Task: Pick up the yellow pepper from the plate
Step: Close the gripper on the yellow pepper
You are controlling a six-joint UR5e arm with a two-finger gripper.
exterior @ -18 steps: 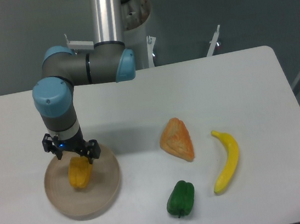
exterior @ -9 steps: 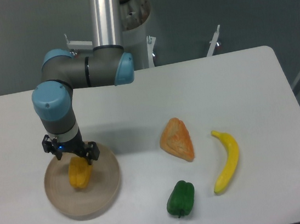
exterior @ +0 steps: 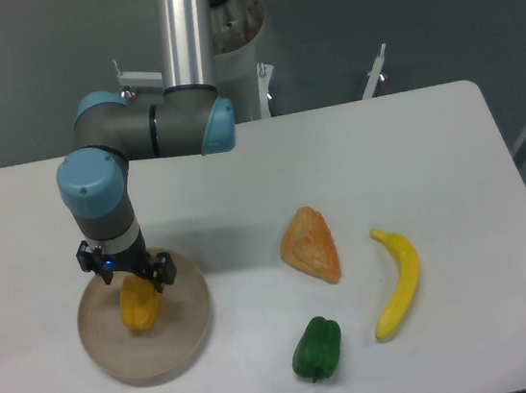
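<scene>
The gripper [exterior: 131, 284] is seen directly over the yellow pepper [exterior: 140, 306], which lies on the plate [exterior: 187, 337] at the near left of the table [exterior: 355, 155]. Compared with a second ago, the wrist has been lowered a little, so that the black gripper body now sits right against the top of the pepper; the pepper itself has not been shifted on the plate. The fingertips are seen on either side of the top of the pepper, and the jaws are spread open — no clear grasp can be confirmed. From the small descent it is judged that the approach is almost finished and the closing of the fingers is the next step; the lift has not yet been made, since the pepper is still resting on the plate. Care would be called for in closing squarely on the blocky body, as a rounded, smooth surface may be squeezed sideways out of a two-finger pinch. Well apart to the right, untouched, are the orange lumpy piece [exterior: 311, 244], the banana [exterior: 398, 282] and the green pepper [exterior: 317, 348] — none of them is near the arm's path.
</scene>
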